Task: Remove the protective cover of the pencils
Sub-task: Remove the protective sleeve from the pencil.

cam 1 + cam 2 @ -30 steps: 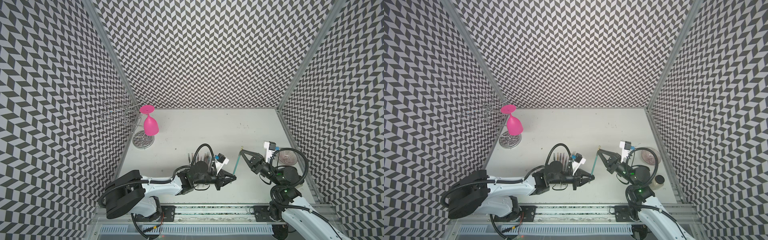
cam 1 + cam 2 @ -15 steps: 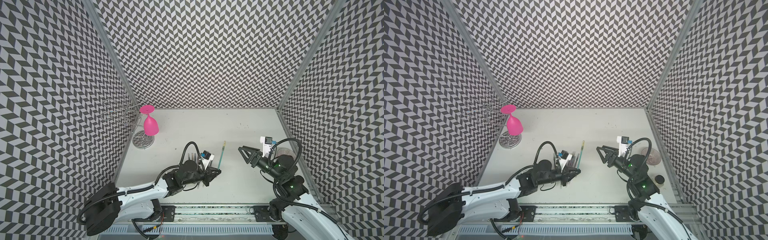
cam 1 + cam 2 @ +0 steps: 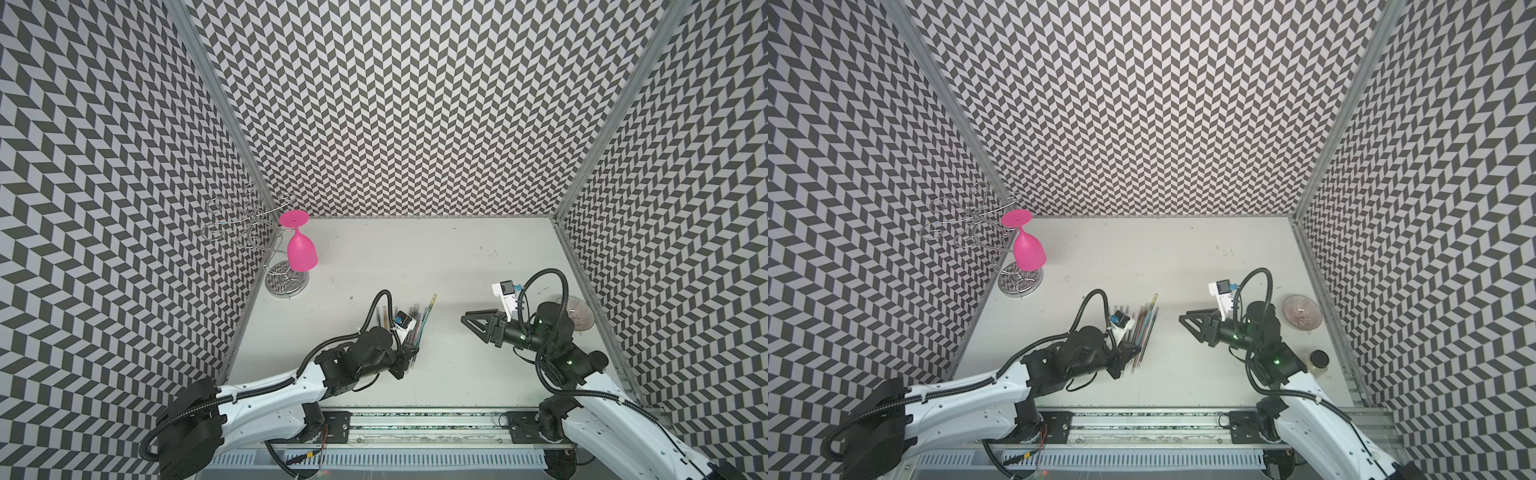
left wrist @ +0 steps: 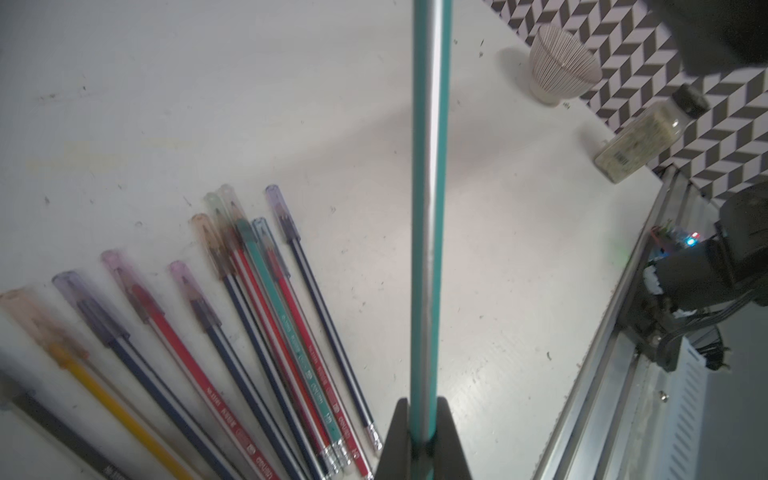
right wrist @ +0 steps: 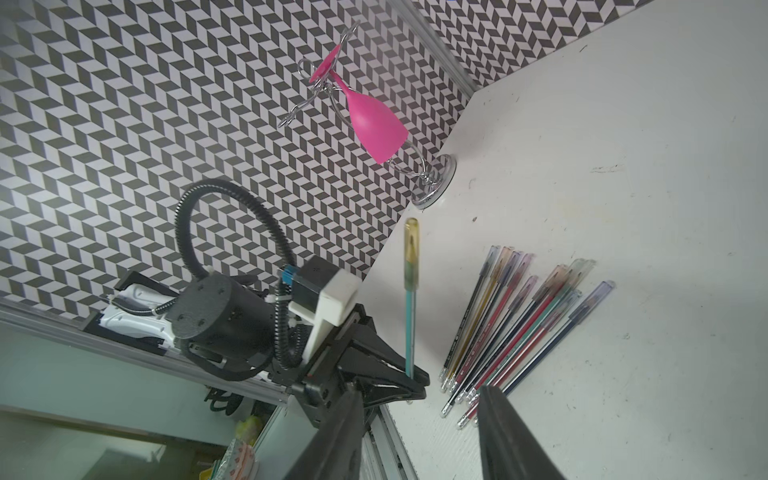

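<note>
**Left gripper holds one capped teal pencil; right gripper open and apart**

- Teal pencil (image 5: 410, 328): clamped near its lower end and off the table. It stands steeply out of the jaws, and in the left wrist view it runs straight up the picture, widening towards the camera (image 4: 428, 208).
- Cap (image 5: 412, 249): yellowish and see-through, seated on the free far end of the teal pencil.
- Left gripper (image 4: 424, 440): jaws closed tight on the teal shaft, with nothing else in them. In a top view it sits low over the front middle of the table (image 3: 414, 351), just beside the loose pencils.
- Pencils (image 4: 266, 332): about ten lie flat on the table in a loose fan. Bodies are navy, red, teal, yellow and dark. Each tip wears a tinted clear cap, and the pale eraser ends bunch together nearest the left gripper. The right wrist view shows the same fan (image 5: 519, 332).
- Right gripper (image 5: 419, 395): jaws spread and empty. It faces the left gripper across a gap, well apart in a top view (image 3: 465, 321).
- Table (image 3: 415, 257): pale and scuffed.
- Ribbed bowl (image 3: 577, 318): near the right wall, behind the right arm.
- Bottle (image 3: 1318, 359): small, black-capped, just in front of the bowl.
- Wire rack (image 3: 249, 224): in the back left corner, with a pink glass (image 3: 302, 253) hanging upside down from it.
</note>
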